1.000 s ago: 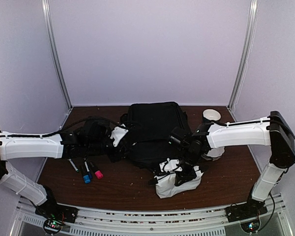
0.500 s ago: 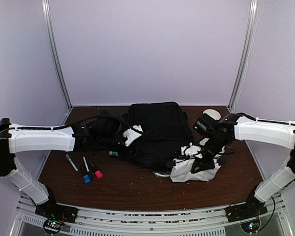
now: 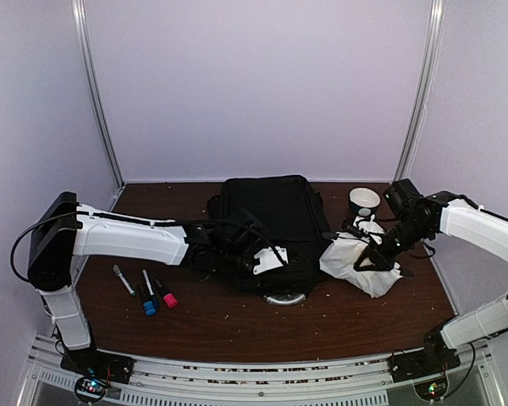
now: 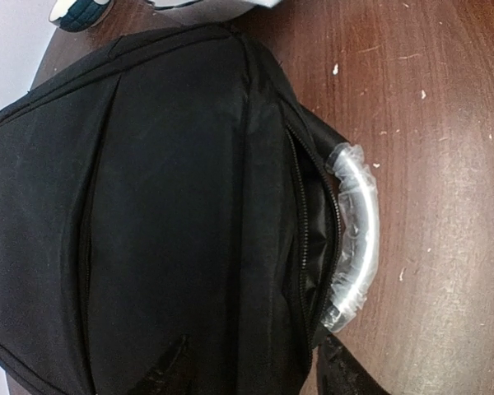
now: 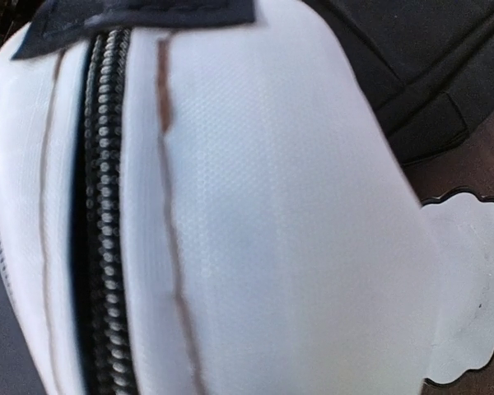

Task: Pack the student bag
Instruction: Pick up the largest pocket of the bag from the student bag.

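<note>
Right claw (image 3: 374,245) clamps a white zippered fabric pouch (image 3: 353,264) aloft beside the unzipped black fabric backpack (image 3: 267,211), not yet inside; left claw (image 3: 267,258) half open.

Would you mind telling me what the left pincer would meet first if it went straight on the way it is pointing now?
Most likely the student bag: the left pincer points at its black top panel, near the zipper beside the plastic-wrapped handle. Depth is hard to judge.

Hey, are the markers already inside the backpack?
No, the three markers lie on the table to the left of the black backpack, outside it.
</note>
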Controlling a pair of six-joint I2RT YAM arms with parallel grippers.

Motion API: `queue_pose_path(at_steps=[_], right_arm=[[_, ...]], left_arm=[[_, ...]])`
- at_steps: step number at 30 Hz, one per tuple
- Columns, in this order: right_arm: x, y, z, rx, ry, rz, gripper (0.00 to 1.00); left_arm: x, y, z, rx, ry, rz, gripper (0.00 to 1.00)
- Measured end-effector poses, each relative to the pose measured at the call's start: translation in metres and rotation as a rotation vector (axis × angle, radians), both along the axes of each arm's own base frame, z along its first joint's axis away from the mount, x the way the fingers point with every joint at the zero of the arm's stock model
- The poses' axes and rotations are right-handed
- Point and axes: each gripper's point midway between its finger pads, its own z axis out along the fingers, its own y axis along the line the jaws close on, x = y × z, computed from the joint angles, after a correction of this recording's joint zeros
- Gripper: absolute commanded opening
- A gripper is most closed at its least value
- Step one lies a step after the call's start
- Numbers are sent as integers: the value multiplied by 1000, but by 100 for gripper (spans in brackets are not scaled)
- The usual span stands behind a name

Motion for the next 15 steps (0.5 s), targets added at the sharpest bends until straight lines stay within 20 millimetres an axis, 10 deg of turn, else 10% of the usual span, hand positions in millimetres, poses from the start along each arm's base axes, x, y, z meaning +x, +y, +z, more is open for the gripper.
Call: queue_pose_path(at_steps=[9,15], right_arm=[[6,-1,4,26,-14,-23,18],[6,-1,5,29,-13,-23,18]], left_arm=[[13,-14,-16,63,-65,2,49],[26,-16,-26,110,-107,36,26]])
